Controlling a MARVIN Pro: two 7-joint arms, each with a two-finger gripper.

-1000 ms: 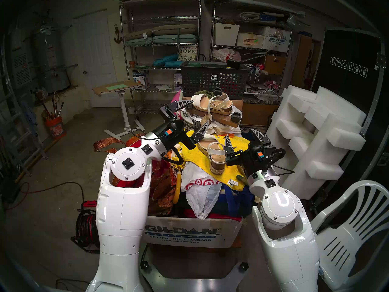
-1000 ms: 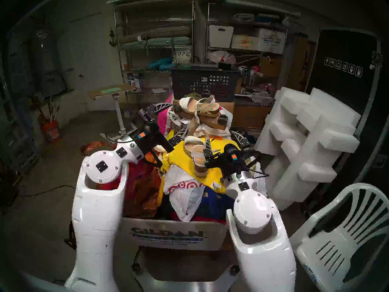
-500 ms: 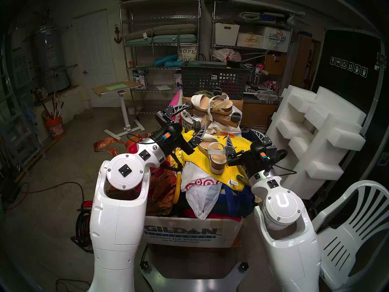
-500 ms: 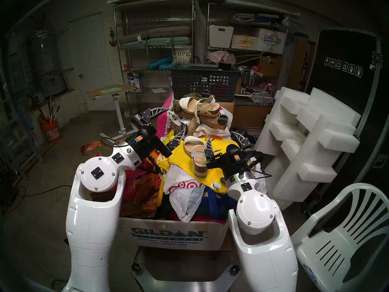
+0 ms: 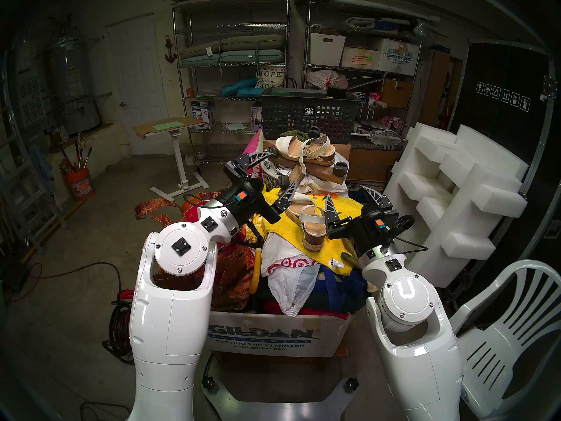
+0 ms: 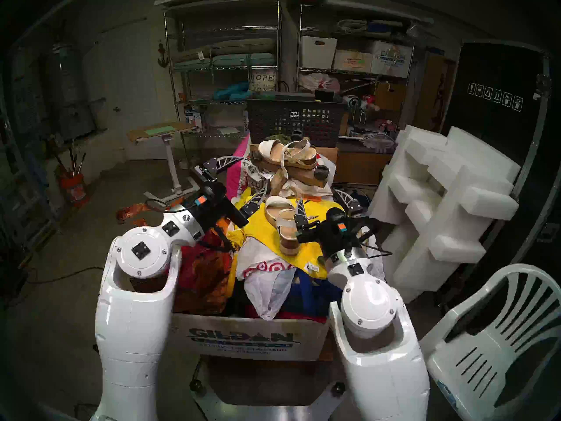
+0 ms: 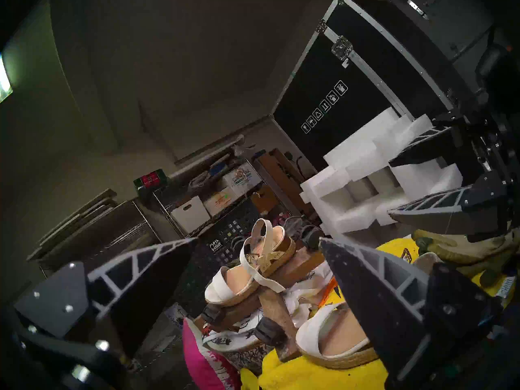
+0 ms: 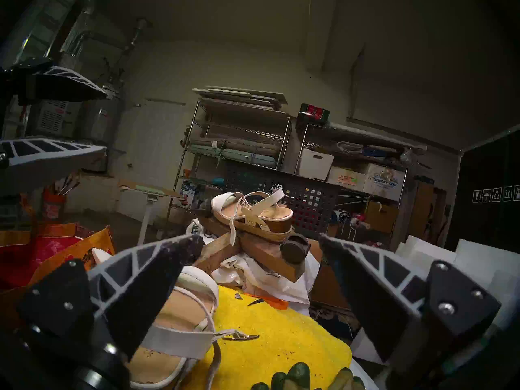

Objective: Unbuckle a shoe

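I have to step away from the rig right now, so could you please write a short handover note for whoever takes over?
Left gripper: open, empty, raised beyond the toe of the wedge sandal.
Right gripper: open, empty, its left finger beside the sandal's ankle strap.
The sandal lies on the yellow towel on top of the box pile. The platform sandal behind it is not the target.
Done: in the right wrist view the buckle lies out on the towel and the strap looks undone.
Left: confirm that the strap is fully free, then pull both arms back.
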